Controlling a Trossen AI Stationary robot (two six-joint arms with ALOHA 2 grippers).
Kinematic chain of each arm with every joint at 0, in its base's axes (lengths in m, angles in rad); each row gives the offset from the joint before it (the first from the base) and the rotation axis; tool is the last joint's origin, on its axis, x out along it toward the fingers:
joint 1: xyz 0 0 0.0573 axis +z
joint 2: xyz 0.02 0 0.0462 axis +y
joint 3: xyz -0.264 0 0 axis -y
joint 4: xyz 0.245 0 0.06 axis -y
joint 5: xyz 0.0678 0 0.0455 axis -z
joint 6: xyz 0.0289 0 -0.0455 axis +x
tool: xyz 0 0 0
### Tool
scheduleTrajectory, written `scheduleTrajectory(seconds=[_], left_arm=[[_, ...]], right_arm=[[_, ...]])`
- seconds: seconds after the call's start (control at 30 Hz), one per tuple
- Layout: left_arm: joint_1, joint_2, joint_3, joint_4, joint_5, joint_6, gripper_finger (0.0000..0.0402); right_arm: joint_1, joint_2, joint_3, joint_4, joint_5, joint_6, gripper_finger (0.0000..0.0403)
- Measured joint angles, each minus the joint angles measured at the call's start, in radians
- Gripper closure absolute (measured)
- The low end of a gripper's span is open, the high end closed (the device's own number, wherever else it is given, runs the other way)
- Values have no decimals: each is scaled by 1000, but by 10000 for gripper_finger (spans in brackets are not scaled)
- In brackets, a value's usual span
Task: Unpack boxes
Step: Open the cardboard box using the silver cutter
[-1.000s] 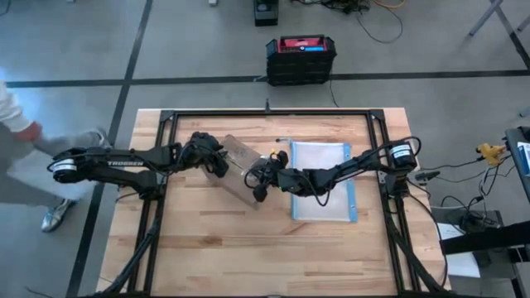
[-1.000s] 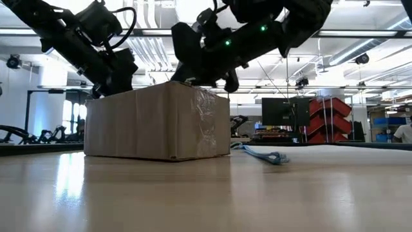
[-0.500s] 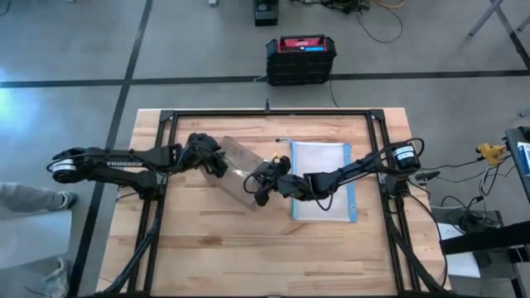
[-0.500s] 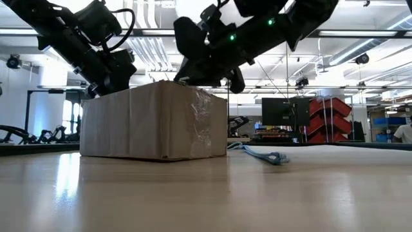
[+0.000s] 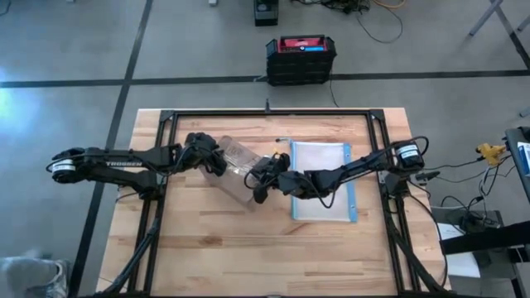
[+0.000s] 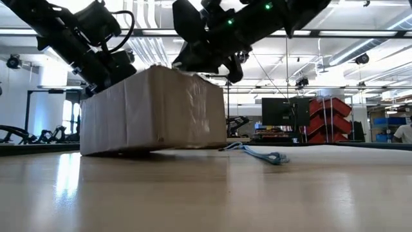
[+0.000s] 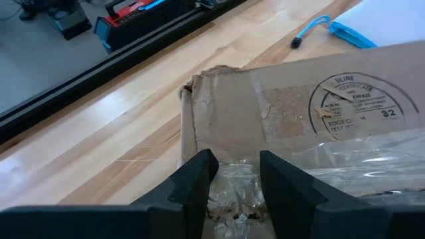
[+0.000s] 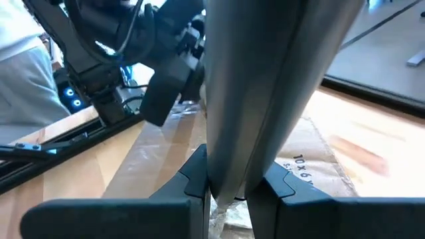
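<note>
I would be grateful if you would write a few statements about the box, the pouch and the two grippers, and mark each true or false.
1. The cardboard box lies flat on the table. False: in the low view its right end is raised off the wood.
2. The left gripper is at the box's taped top. True.
3. The right gripper is shut on a flat strip. True.
4. The clear pouch lies on top of the box. False: it lies on the table beside the box.
5. The black-and-red case stands on the table. False: it is on the floor beyond it.
</note>
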Motion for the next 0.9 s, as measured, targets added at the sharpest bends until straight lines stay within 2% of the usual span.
scheduleTrajectory(seconds=[0.5,0.67,0.9], left_arm=[[2,1,0,-25,-19,-31,283],[1,1,0,-26,-29,-65,283],[0,1,0,-39,-44,-85,283]], right_arm=[[-50,-3,15,-21,-50,-126,361],[-74,11,15,-8,-41,-10,361],[-51,74,14,17,-32,133,361]])
